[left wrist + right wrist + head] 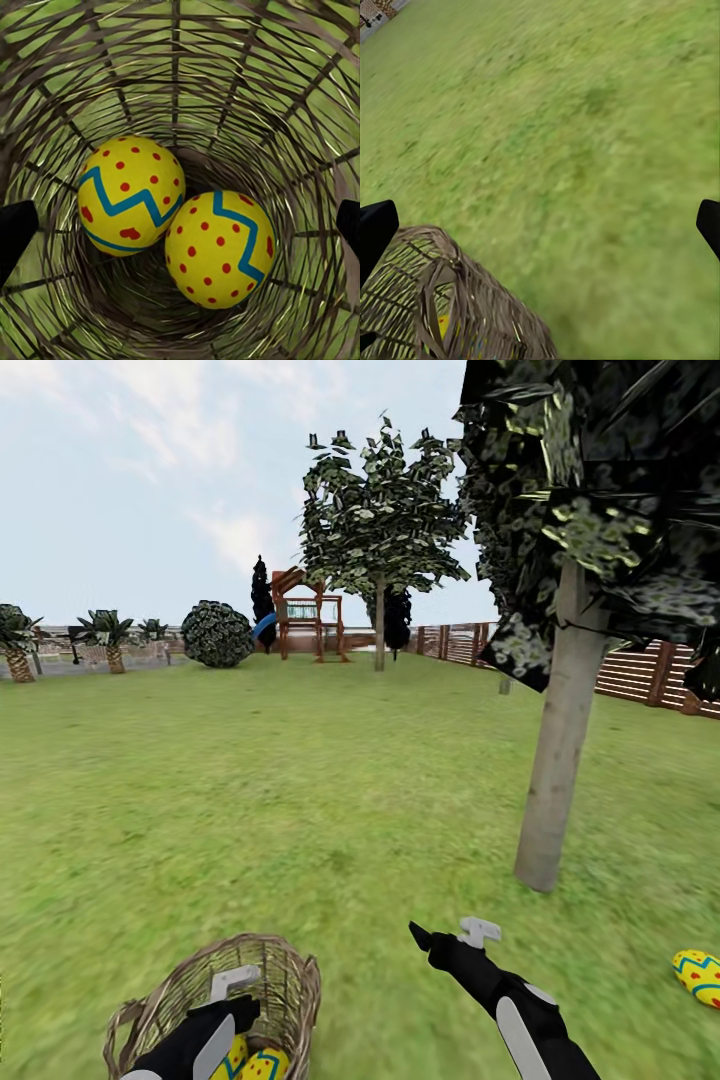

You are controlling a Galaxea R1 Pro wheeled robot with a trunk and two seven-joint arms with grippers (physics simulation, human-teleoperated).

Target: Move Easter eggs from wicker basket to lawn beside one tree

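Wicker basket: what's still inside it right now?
Two Easter eggs lie touching at the bottom of the wicker basket. The floor under them is hidden. A third egg lies on the lawn.

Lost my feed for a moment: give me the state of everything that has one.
Wicker basket: upright on the lawn, two eggs inside.
Eggs in basket: side by side at the bottom, ungrasped.
Third egg: out, on the lawn near the grey-trunked tree.
Left gripper: jaws open, inside the basket.
Right gripper: jaws open, empty.
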